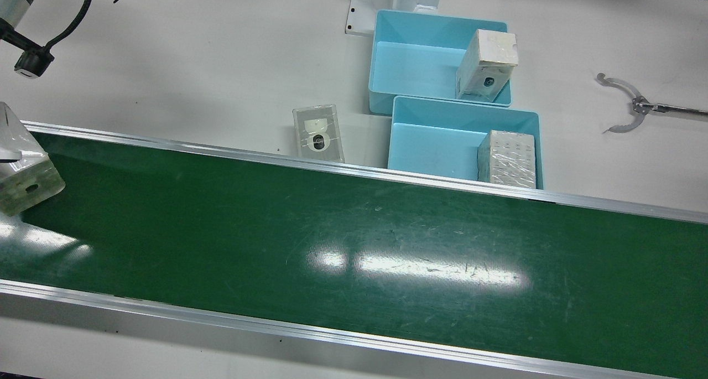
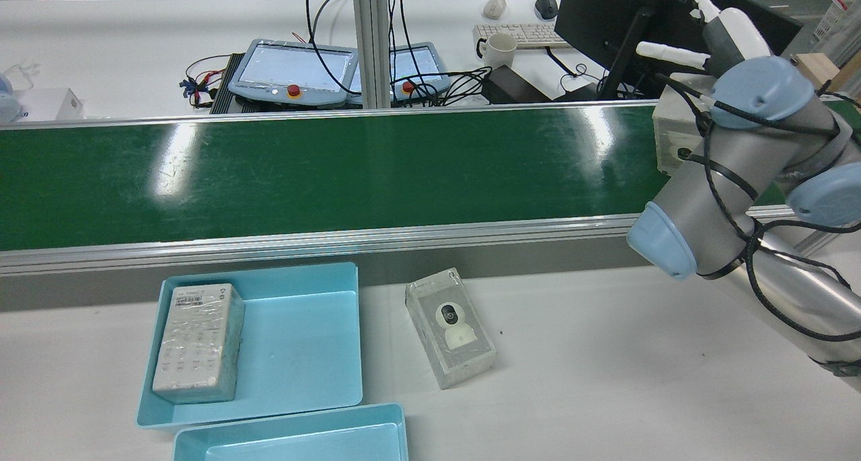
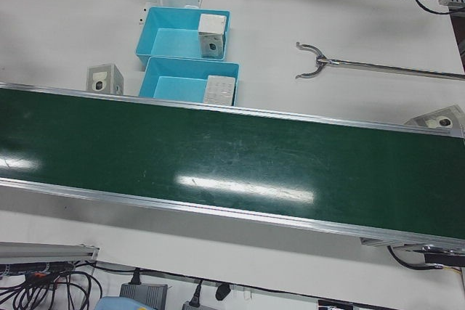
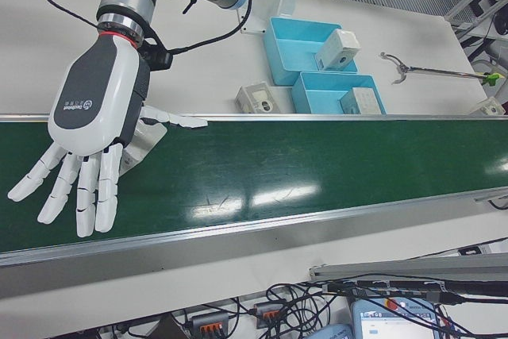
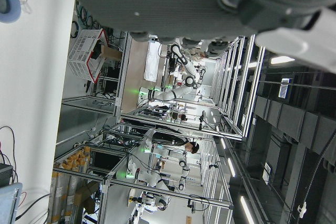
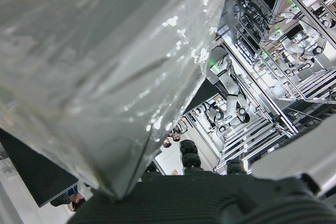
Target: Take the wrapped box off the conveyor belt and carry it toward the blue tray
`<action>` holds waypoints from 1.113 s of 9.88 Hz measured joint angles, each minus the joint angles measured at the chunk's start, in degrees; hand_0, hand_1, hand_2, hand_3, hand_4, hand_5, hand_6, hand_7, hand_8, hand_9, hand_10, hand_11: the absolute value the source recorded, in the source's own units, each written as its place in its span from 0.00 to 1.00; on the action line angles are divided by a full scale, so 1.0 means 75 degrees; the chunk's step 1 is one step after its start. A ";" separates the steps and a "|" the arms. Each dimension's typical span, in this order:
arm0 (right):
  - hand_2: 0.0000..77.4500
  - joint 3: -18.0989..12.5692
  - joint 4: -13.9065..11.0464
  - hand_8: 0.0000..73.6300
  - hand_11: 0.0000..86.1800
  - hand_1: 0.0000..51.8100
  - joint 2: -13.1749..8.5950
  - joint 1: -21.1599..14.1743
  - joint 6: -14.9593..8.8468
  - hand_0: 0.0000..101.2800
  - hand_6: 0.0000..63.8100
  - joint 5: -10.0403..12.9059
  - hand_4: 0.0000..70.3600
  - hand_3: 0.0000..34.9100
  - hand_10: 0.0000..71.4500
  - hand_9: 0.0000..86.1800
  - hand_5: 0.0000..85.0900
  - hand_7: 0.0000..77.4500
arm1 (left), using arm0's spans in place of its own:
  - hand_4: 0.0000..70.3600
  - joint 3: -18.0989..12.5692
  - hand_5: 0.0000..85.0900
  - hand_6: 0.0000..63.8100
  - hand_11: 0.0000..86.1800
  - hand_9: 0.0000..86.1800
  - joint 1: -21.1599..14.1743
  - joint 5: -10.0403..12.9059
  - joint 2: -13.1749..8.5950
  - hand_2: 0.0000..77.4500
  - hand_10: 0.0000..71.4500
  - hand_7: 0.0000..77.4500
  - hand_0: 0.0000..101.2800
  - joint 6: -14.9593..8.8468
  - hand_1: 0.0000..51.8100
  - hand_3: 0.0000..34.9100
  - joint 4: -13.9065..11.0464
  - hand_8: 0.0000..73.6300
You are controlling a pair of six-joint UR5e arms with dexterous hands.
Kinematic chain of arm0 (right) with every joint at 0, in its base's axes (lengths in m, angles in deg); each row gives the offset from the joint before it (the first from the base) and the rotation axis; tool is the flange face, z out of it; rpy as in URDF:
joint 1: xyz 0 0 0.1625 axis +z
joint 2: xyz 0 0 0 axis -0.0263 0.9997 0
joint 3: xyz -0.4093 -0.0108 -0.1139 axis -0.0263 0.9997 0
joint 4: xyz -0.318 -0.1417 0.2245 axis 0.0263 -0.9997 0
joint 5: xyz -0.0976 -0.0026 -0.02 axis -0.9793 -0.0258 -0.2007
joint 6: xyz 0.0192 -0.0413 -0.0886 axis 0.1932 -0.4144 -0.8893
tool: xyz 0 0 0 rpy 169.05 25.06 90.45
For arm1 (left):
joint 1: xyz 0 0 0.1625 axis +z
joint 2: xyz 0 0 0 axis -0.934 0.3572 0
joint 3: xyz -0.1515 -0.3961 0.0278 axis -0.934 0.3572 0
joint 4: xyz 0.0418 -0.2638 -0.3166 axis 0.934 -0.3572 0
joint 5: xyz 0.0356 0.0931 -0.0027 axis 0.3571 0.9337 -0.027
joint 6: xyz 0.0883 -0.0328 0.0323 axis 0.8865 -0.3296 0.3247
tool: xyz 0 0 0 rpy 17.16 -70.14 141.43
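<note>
The right hand [image 4: 91, 117], fingers [image 4: 79, 184] spread and empty, hovers over the wrapped box [image 1: 25, 182], probably light, stiff, slippery in its film, best gripped across opposite sides; the left hand's fingers cannot be told.

White table [image 1: 221, 63] with green conveyor belt [image 1: 354, 246], 2 blue trays [image 1: 381, 63], wrapped box [image 1: 318, 133], metal grabber tool [image 1: 636, 105].

We see the wrapped box [image 1: 25, 182] on the belt [image 1: 354, 246] at its right-arm end, under the right hand [image 4: 91, 117]. Behind the belt on the tabletop [image 1: 221, 63] sit two trays [image 1: 437, 141] — each holding a box — with another box [image 1: 318, 134] beside them.
</note>
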 joint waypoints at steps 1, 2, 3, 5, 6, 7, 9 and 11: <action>0.02 0.0000 0.0000 0.08 0.01 0.02 0.0000 0.0009 0.0000 0.18 0.00 0.0000 0.00 0.86 0.00 0.02 0.04 0.11 | 0.01 0.0000 0.01 0.01 0.00 0.00 0.0000 0.0000 0.0000 0.01 0.01 0.01 0.00 0.0000 0.00 0.00 0.0000 0.01; 0.02 0.0000 0.0000 0.08 0.01 0.02 0.0000 0.0012 0.0000 0.18 0.00 0.0000 0.00 0.86 0.00 0.02 0.04 0.11 | 0.01 0.0000 0.01 0.01 0.00 0.00 0.0000 0.0000 0.0000 0.01 0.01 0.01 0.00 0.0000 0.00 0.00 0.0000 0.01; 0.02 0.0001 0.0000 0.08 0.01 0.02 0.0000 0.0012 0.0000 0.20 0.00 0.0000 0.00 0.86 0.00 0.02 0.04 0.11 | 0.01 0.0000 0.01 0.01 0.00 0.00 0.0000 0.0000 0.0000 0.01 0.01 0.01 0.00 0.0000 0.00 0.00 0.0000 0.01; 0.02 0.0001 0.0000 0.00 0.01 0.02 0.0001 0.0012 0.0000 0.26 0.00 -0.0002 0.00 0.86 0.00 0.02 0.01 0.06 | 0.01 0.0000 0.01 0.01 0.00 0.00 0.0000 0.0000 0.0000 0.01 0.01 0.01 0.00 0.0000 0.00 0.00 0.0000 0.01; 0.02 0.0001 0.0000 0.00 0.01 0.02 0.0001 0.0009 0.0000 0.13 0.00 -0.0008 0.00 0.86 0.00 0.02 0.01 0.06 | 0.01 0.0000 0.01 0.01 0.00 0.00 0.0000 0.0000 0.0000 0.01 0.01 0.01 0.00 0.0000 0.00 0.00 0.0000 0.01; 0.02 0.0001 0.0000 0.00 0.01 0.02 0.0001 -0.0006 0.0000 0.13 0.00 -0.0009 0.00 0.86 0.00 0.02 0.01 0.06 | 0.00 0.0000 0.01 0.01 0.00 0.00 0.0000 0.0000 0.0000 0.01 0.01 0.01 0.00 0.0000 0.00 0.00 0.0000 0.01; 0.02 0.0003 -0.0003 0.02 0.01 0.02 0.0003 -0.0087 0.0000 0.10 0.00 -0.0011 0.00 0.87 0.00 0.02 0.01 0.08 | 0.01 0.0000 0.01 0.01 0.00 0.01 0.0000 0.0000 0.0000 0.01 0.01 0.01 0.00 0.0000 0.00 0.00 0.0000 0.00; 0.02 0.0004 0.0000 0.03 0.01 0.02 0.0005 -0.0087 0.0000 0.09 0.00 -0.0007 0.00 0.89 0.00 0.02 0.01 0.08 | 0.01 0.0000 0.01 0.01 0.00 0.00 0.0000 0.0000 0.0000 0.01 0.00 0.01 0.00 0.0000 0.00 0.00 0.0000 0.01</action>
